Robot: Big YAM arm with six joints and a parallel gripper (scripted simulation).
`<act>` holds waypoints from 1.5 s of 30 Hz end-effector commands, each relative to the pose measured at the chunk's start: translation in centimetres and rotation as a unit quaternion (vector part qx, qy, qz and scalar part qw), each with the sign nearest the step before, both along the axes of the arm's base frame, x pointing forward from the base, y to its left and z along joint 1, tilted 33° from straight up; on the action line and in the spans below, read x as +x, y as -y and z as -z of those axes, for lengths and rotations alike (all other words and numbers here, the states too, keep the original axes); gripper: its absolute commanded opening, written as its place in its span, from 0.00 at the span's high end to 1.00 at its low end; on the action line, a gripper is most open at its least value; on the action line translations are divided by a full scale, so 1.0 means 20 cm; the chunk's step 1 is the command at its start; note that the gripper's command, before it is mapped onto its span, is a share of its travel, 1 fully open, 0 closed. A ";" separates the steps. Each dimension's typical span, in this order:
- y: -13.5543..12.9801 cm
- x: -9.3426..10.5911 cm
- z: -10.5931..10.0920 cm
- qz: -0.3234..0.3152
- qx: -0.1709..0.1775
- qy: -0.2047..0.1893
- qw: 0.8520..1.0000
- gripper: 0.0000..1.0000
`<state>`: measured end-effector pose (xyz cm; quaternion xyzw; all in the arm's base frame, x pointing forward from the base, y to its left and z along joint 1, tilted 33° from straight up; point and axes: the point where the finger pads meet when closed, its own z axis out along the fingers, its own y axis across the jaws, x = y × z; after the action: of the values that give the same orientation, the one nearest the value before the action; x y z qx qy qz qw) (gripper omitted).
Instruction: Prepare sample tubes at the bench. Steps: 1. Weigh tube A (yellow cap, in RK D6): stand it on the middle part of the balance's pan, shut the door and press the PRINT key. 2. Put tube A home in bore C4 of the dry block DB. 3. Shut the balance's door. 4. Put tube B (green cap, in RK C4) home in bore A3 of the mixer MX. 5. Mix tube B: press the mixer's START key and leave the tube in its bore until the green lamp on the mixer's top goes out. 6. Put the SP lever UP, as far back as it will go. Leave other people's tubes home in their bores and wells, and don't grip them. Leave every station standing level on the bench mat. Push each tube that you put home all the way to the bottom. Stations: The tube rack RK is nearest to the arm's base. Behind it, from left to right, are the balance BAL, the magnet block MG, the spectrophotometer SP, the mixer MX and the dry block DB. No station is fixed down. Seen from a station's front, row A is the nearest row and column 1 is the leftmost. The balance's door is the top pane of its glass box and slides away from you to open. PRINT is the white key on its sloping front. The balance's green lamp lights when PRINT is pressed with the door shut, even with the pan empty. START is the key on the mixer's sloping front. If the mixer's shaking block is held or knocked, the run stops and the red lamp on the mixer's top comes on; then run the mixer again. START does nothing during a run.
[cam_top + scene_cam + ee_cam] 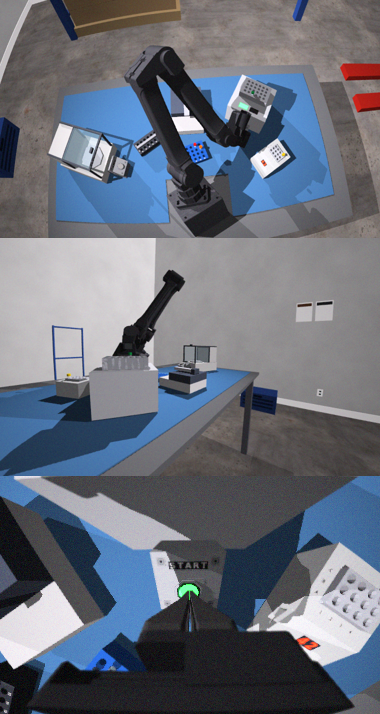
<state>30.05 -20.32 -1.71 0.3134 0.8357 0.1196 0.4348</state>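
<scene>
My gripper (189, 595) is shut and empty, its tips over the START key (188, 588), which glows bright green; contact is not clear. On the mixer's (232, 96) (124, 394) top the green lamp (243, 105) is lit and the red lamp (253, 110) dark. The green-capped tube B (252, 92) (129, 353) stands in the shaking block, which looks blurred in the exterior view. The yellow-capped tube A (283, 154) (68, 375) stands in the back-right bore of the dry block (259, 163) (66, 389). The balance's glass door (79, 142) looks shut. The SP lever's position is unclear.
The blue tube rack (197, 159) (115, 662), with red and orange caps, lies partly under my arm. The magnet block (141, 152) is left of it. The spectrophotometer (187, 126) (182, 385) (47, 623) stands left of the mixer, partly behind my forearm in the top view.
</scene>
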 end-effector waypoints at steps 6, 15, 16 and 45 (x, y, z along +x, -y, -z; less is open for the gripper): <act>0.03 0.07 -0.01 -0.004 -0.005 0.008 1.000 1.00; 0.03 0.07 -0.01 -0.004 -0.005 0.008 1.000 1.00; 0.03 0.07 -0.01 -0.004 -0.005 0.008 1.000 1.00; 0.02 0.05 -0.03 -0.008 -0.006 0.005 1.000 1.00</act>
<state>30.05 -20.32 -1.70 0.3135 0.8356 0.1198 0.4348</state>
